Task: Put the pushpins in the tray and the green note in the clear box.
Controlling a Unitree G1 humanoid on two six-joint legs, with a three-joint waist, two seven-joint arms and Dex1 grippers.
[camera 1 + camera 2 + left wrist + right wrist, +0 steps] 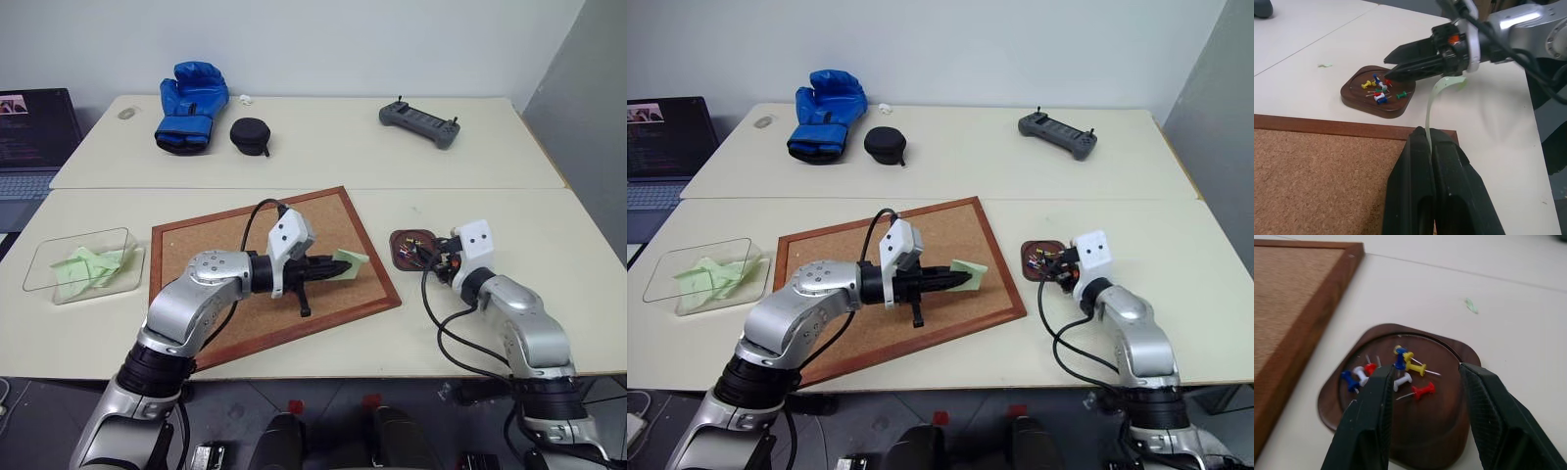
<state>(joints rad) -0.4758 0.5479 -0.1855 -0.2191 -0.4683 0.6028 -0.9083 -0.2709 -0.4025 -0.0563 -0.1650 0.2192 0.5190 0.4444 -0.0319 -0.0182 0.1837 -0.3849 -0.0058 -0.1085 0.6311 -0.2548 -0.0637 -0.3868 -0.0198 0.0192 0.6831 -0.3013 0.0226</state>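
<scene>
The green note (1436,93) is pinched by the left tool (1428,142); the right tool (1422,377) is spread above the tray (1449,426), part-hiding the pushpins (1400,369)

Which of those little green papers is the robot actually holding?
The green note over the cork board's right end, pinched in the left gripper. The other green notes lie loose in the clear box on the left.

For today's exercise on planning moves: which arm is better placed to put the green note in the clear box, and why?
Left. The left gripper is already shut on the green note over the cork board, on the clear box's side. The right gripper is open over the tray of pushpins.
</scene>
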